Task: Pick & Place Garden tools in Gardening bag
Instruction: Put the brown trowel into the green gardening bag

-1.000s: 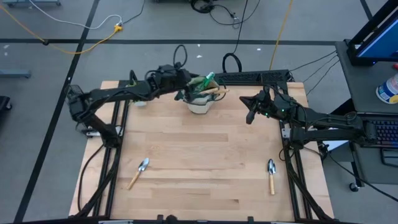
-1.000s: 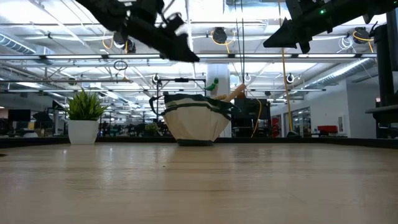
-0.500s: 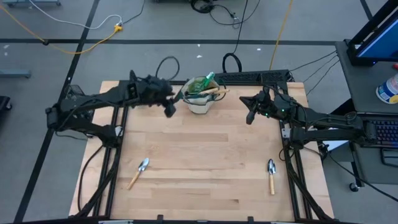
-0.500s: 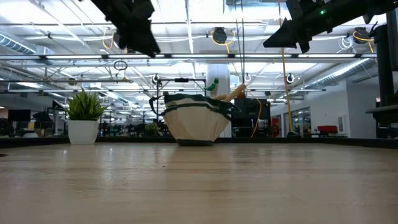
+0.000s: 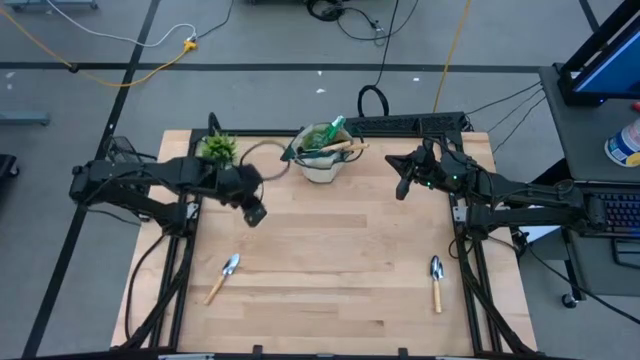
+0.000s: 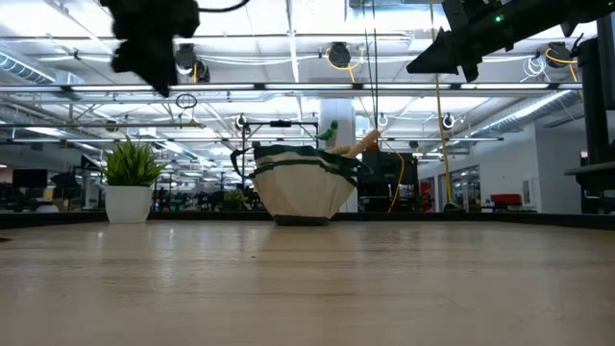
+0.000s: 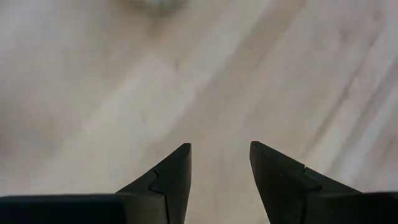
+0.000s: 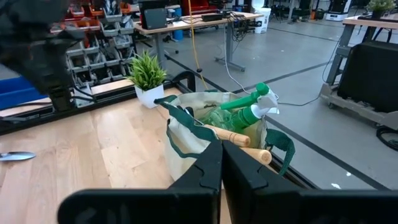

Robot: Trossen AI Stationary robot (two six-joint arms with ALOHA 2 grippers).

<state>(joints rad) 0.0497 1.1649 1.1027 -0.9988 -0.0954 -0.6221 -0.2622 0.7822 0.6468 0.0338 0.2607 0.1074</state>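
The beige gardening bag [image 5: 322, 158] with dark green trim stands on its base at the table's far middle; it also shows in the low view [image 6: 303, 190] and the right wrist view [image 8: 186, 134]. A green spray bottle [image 8: 252, 107] and wooden handles [image 8: 231, 136] stick out of its top. Two wooden-handled trowels lie flat on the table, one near left [image 5: 224, 276] and one near right [image 5: 436, 281]. My left gripper [image 5: 254, 213] is open and empty above bare wood [image 7: 221, 152], left of and nearer than the bag. My right gripper [image 5: 403, 186] is shut and empty, in the air right of the bag [image 8: 222, 152].
A small potted green plant [image 5: 217, 148] stands at the far left, beside my left arm; it also shows in the low view [image 6: 130, 183]. Bare wood lies between the two trowels and across the table's middle [image 5: 330, 250]. A black frame runs along the far right edge [image 5: 420, 122].
My left gripper has drawn back from above the bag toward the table's left and near edges, uncovering the plant. The bag and its tools have stayed put.
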